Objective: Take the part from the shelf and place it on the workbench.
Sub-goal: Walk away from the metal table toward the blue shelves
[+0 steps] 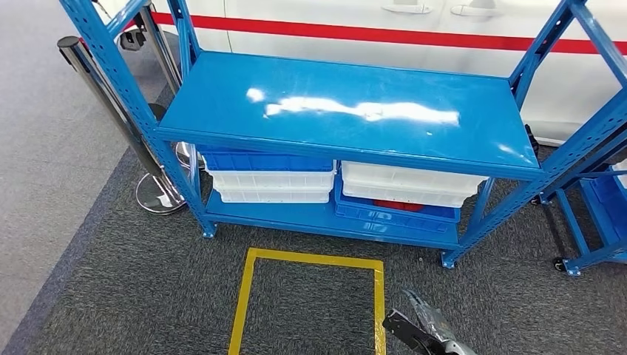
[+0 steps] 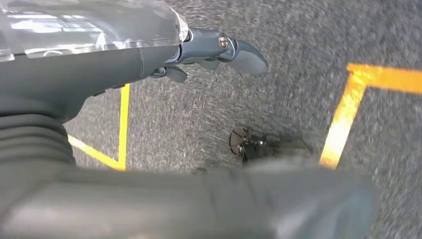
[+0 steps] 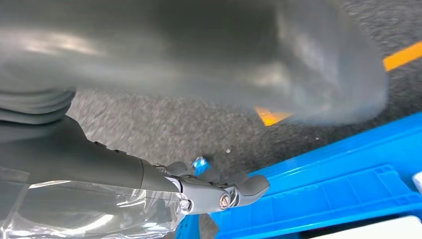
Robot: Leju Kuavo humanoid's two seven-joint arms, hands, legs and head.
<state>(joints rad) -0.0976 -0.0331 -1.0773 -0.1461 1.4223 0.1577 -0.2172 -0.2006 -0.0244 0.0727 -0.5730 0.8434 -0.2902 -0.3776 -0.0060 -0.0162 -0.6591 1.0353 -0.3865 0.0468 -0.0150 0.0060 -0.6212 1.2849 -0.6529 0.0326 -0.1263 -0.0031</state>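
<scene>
While left hand [image 2: 104,69] and right hand [image 3: 104,167] hang spread, unladen, something red [image 1: 398,205] lies in a bin [image 1: 392,216].

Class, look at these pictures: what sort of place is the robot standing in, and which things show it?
Probably a workshop or factory storage area: a blue metal shelf rack holding stacked plastic crates, a yellow taped floor square on grey carpet, and a chrome barrier post.

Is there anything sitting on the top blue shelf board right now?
No. In the head view the top board of the blue shelf is bare; the white bins and blue bins sit on the level below.
</scene>
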